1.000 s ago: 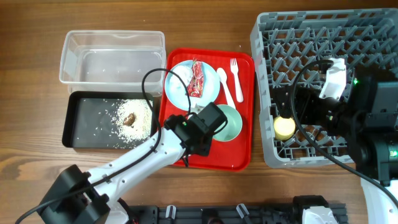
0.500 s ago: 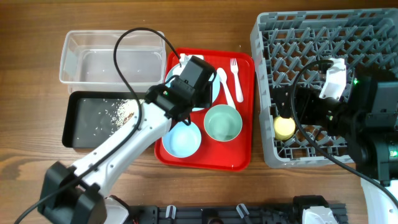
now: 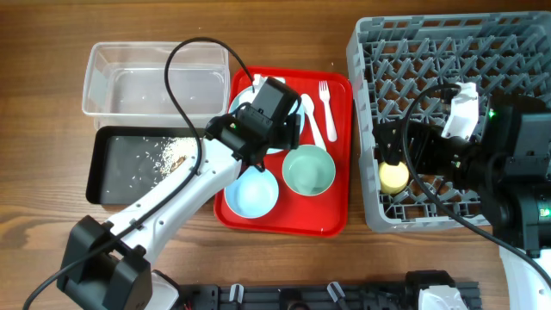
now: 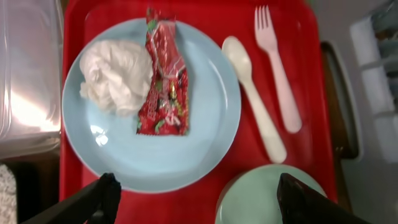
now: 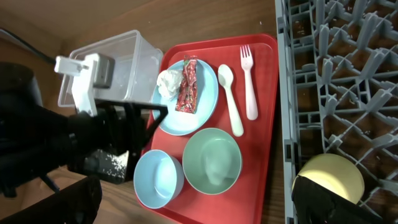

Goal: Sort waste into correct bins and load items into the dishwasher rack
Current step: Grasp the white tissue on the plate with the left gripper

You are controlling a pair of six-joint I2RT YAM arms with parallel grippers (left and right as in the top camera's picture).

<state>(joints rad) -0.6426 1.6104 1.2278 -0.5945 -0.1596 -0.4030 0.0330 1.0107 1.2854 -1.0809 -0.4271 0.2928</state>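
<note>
Reaching from the near edge, your left arm [image 3: 181,198] slants up across the worktop's middle and holds its wrist over the plate [image 4: 205,124]. The left gripper [image 4: 199,202] points down at a slant, jaws wide apart, holding nothing. On the smooth, round, light blue plate lie a crumpled white tissue [image 4: 115,78] and, touching it, a shiny red wrapper [image 4: 163,81] with creased foil. A white plastic spoon [image 4: 255,99] and fork [image 4: 277,68] lie side by side on the glossy red tray [image 3: 331,215], just beside the plate. A mint bowl [image 3: 308,170] and a small blue bowl [image 3: 256,191] sit on the tray's near half.

Your right gripper [image 5: 205,205] hangs over the grey lattice rack [image 3: 430,52] at the right edge, jaws spread. A yellow cup [image 3: 394,176] rests in the rack close by one finger.

A clear tub [image 3: 155,82] stands toward the far left corner. The black tray [image 3: 129,176] on its near side holds scattered rice [image 3: 164,155].

A second ago your left wrist covered the blue bowl; it has since swung to the plate and barely moved in the last half second. Your right arm has not shifted.
</note>
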